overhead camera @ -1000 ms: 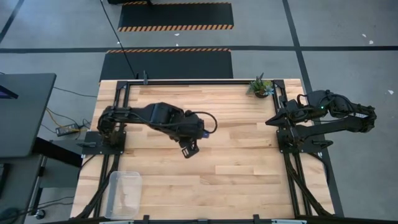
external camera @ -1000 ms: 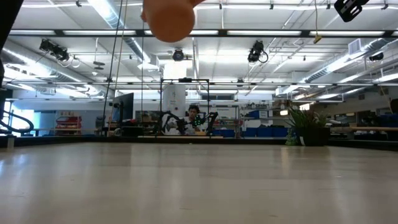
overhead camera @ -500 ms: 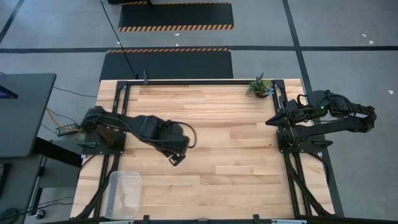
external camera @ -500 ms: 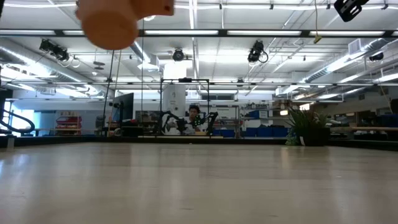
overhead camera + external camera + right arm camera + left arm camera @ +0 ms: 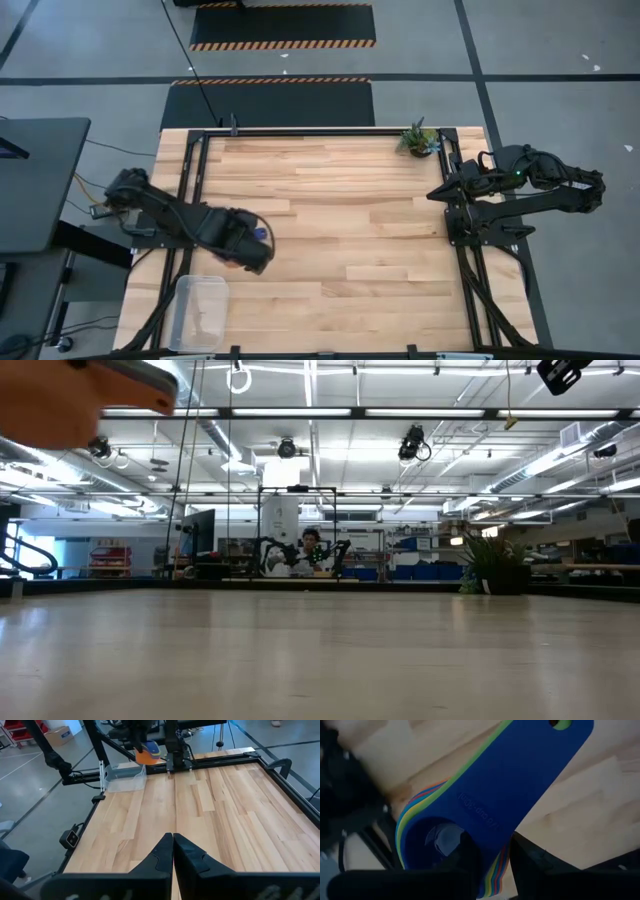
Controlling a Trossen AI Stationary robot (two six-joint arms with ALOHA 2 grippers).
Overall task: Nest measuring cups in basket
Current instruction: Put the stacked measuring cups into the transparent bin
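From the far left of the light wooden slatted table (image 5: 350, 210), the dark left arm reaches in low and ends with the left gripper (image 5: 255, 252) at about eight o'clock on the tabletop. Its fingers (image 5: 532, 865) are clamped on the stack of nested plastic measuring cups (image 5: 485, 810), gripping at the rim where the handle joins the bowl; the dark blue cup lies uppermost, with green, yellow, light blue and red rims showing in layers beneath it. The stack hangs above the wood, just beside the clear translucent rectangular plastic basket (image 5: 197, 310), at roughly one o'clock from it. The basket itself sits at the table's seven o'clock corner, and whether anything lies inside it cannot be told. From table height, only a blurred orange cup bottom (image 5: 50, 405) shows at the upper left. A small green potted plant (image 5: 419, 140) stands at one o'clock near the far edge. At three o'clock, the dark right arm is folded back off the table's side, and the right gripper (image 5: 173, 845) has its two fingers pressed together with nothing between them.
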